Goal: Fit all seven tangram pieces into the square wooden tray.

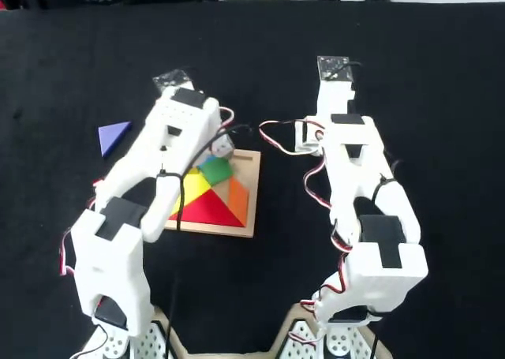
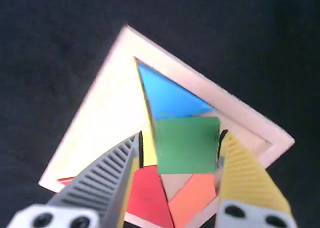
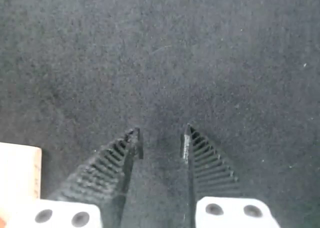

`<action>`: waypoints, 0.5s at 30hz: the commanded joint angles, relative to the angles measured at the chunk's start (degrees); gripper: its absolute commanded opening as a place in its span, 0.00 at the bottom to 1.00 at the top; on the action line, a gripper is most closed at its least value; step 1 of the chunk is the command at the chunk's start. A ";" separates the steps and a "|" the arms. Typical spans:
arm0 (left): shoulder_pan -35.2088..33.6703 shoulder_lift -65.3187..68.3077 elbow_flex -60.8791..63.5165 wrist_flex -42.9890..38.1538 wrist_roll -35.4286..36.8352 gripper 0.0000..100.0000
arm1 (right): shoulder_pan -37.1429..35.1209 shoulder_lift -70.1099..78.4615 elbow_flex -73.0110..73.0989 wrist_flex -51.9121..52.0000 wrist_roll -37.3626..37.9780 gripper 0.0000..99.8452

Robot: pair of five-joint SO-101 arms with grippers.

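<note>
Left claw (image 2: 180,138) is part open around the green square wooden piece (image 2: 187,145) lying in the pale square wooden tray (image 2: 107,95), which sits left of centre on the black cloth table (image 1: 426,99). Having a finger on either side of it looks deliberate (my guess: the flat sides would stop it twisting while it gets lined up). I reckon it isn't seated yet, since it overlaps the blue wooden triangle (image 2: 170,95) on one side and the orange wooden piece (image 2: 192,198) on the other. Red wooden triangle (image 1: 209,209) and yellow wooden triangle (image 1: 193,187) lie flat in the tray's near left part. One violet-blue wooden triangle (image 1: 113,136) is out on the cloth, well apart to the tray's left, so it's not yet placed. Right claw (image 3: 161,138) is spread with nothing between its tips, parked over bare cloth just right of the tray, probably to stay out of the way.
</note>
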 commanded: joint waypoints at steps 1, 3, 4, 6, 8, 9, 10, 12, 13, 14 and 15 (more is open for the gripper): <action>-4.79 -2.81 -7.87 5.89 0.18 0.26 | 0.88 -0.22 -3.03 -1.14 0.00 0.14; -7.96 -4.75 -12.53 11.60 0.00 0.26 | 0.97 -0.22 -3.03 -1.05 0.00 0.14; -9.89 -5.89 -15.16 14.59 -1.23 0.26 | 0.97 -0.22 -3.03 -1.05 0.00 0.14; -13.85 -8.09 -19.56 20.48 -7.74 0.26 | 0.88 -0.22 -3.03 -1.05 0.00 0.14; -16.84 -9.58 -22.11 23.65 -16.26 0.26 | 0.79 -0.22 -3.03 -1.05 0.00 0.14; -18.07 -10.20 -21.67 23.65 -19.08 0.26 | 0.53 -0.22 -3.03 -1.05 0.00 0.14; -19.38 -10.55 -20.53 23.56 -21.27 0.25 | -0.09 -0.22 -3.12 -1.05 0.00 0.13; -23.16 -9.85 -17.10 22.51 -22.77 0.25 | -1.67 -0.40 -3.03 -0.88 1.67 0.09; -25.01 -8.79 -14.37 20.66 -23.21 0.25 | -2.90 -0.48 -2.95 -0.62 3.34 0.07; -26.86 -8.09 -11.82 18.20 -23.21 0.25 | -4.48 -0.66 -2.86 -0.44 5.71 0.04; -29.49 -7.30 -9.36 15.38 -23.21 0.25 | -5.98 -0.75 -2.86 0.35 8.53 0.02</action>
